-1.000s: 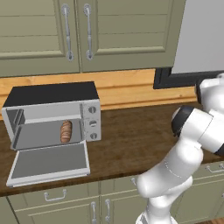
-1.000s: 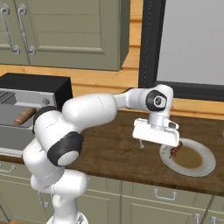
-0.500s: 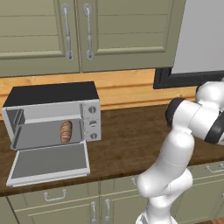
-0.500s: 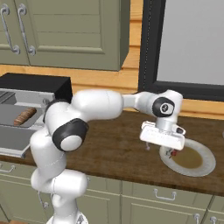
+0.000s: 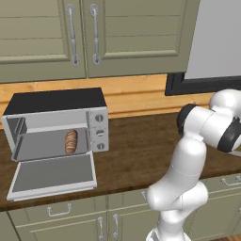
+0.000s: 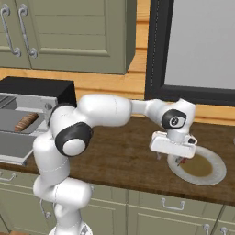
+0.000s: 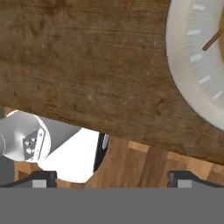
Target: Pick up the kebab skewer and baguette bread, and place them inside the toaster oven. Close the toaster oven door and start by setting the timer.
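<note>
The toaster oven (image 5: 56, 101) stands at the counter's left end with its door (image 5: 54, 174) dropped open and flat. The tan baguette bread (image 5: 70, 141) lies inside on the rack, also visible from the right (image 6: 25, 121). My gripper (image 6: 170, 158) hangs open over the near left rim of a white plate (image 6: 215, 176) at the counter's right end. In the hand view the gripper (image 7: 113, 179) has its jaws wide apart with nothing between them. The plate (image 7: 188, 65) sits at the upper right there, and the thin stick end of the kebab skewer (image 7: 213, 40) pokes in on it.
Green wall cabinets (image 5: 94, 33) hang above the counter. A dark-framed panel (image 6: 197, 46) rises behind the plate. The counter's front edge (image 7: 131, 131) runs just below the gripper, with wood floor beyond it. Bare brown countertop (image 6: 119, 151) lies between oven and plate.
The arm has swung right along the counter, carrying the open gripper from left of the plate to over its near rim. The bread and oven door have not moved.
</note>
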